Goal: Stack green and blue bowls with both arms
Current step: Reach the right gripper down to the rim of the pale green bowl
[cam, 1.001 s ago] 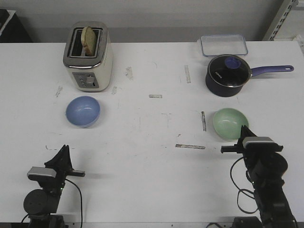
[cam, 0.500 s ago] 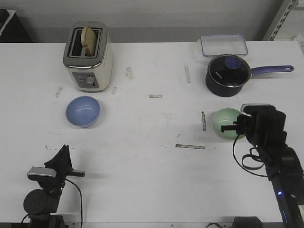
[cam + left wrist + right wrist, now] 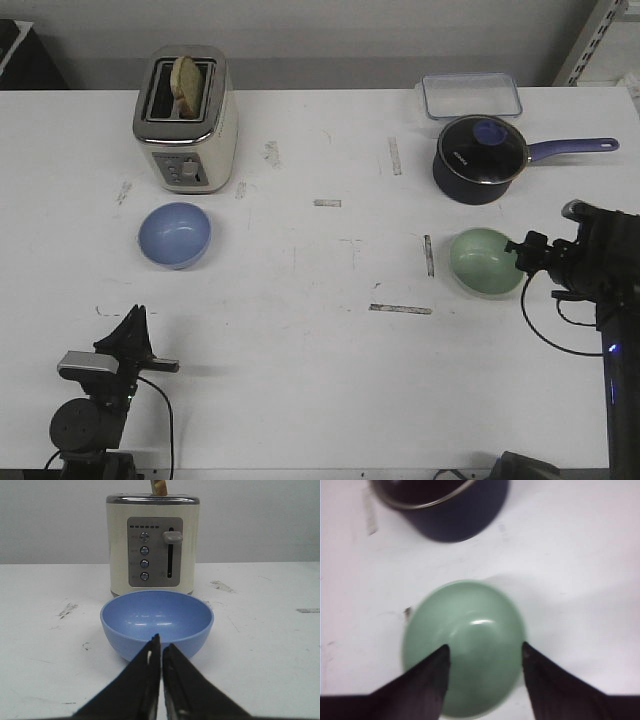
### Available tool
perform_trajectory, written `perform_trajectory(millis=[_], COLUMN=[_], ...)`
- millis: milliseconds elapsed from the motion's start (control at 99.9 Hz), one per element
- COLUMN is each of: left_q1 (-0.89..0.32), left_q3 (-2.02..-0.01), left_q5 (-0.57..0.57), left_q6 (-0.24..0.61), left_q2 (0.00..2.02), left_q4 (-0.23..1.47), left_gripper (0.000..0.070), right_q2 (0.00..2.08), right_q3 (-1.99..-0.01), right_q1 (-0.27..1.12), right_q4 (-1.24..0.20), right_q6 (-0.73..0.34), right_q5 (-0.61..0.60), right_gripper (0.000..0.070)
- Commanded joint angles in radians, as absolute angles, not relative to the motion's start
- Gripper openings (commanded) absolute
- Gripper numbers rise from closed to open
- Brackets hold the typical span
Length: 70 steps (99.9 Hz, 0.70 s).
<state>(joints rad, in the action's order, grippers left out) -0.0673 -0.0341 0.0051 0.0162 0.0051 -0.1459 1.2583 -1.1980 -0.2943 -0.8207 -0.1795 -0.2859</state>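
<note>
The blue bowl [image 3: 175, 235] sits on the white table at the left, in front of the toaster. The left wrist view shows it [image 3: 157, 622] just beyond my left gripper [image 3: 161, 641], which is shut and empty. In the front view the left gripper [image 3: 135, 315] rests low near the front edge. The green bowl [image 3: 485, 261] sits at the right, in front of the saucepan. My right gripper [image 3: 522, 250] hovers at its right rim. In the right wrist view the right gripper [image 3: 485, 648] is open above the green bowl [image 3: 465, 630], a finger on each side, not touching it.
A cream toaster [image 3: 186, 118] holding a bread slice stands at the back left. A dark saucepan [image 3: 481, 158] with a purple handle and a clear lidded container [image 3: 471, 95] stand at the back right. Tape marks dot the table [image 3: 320, 330].
My right arm has moved forward and to the right, bringing its open gripper over the green bowl. The left arm and both bowls have not moved.
</note>
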Motion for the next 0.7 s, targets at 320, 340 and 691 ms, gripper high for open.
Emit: perform_trajectory(millis=[320, 340, 691], left_q1=[-0.066, -0.066, -0.066], left_q3=[-0.012, -0.012, -0.012], left_q5=[0.007, 0.007, 0.007], left_q6=[0.012, 0.011, 0.011], left_q2=[0.003, 0.003, 0.003], left_q4=[-0.158, -0.158, -0.158], left_gripper=[0.0002, 0.0002, 0.0001], right_q2=[1.337, 1.343, 1.43], right_q3=[-1.192, -1.189, -1.066], right_q1=[-0.353, -0.353, -0.351], right_q4=[-0.809, -0.807, -0.696], right_q6=[-0.158, -0.158, -0.16], right_q5=[-0.292, -0.292, -0.369], right_gripper=[0.0559, 0.0559, 0.0551])
